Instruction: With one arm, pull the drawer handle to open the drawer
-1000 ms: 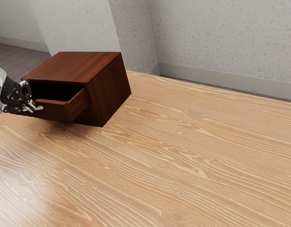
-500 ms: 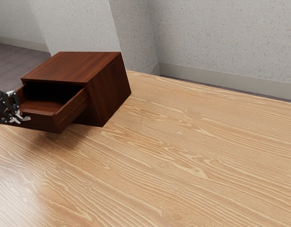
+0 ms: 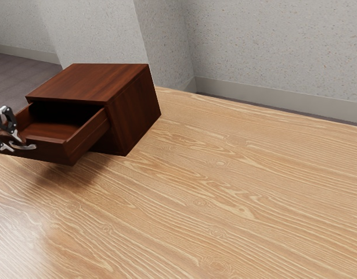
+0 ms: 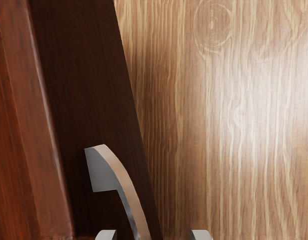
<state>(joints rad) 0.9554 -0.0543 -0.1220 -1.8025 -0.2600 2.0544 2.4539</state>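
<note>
Grey speckled walls back a pale wooden table (image 3: pixel 224 192), where a dark cabinet (image 3: pixel 97 81) stands with its drawer (image 3: pixel 62 142) pulled well out. The silver handle (image 3: pixel 21 146) lies just beside the gripper (image 3: pixel 7 142) at the exterior view's left edge. In the wrist view the handle curves between parted fingertips (image 4: pixel 106 235), ungripped. The table lies bare toward the exterior view's right.
</note>
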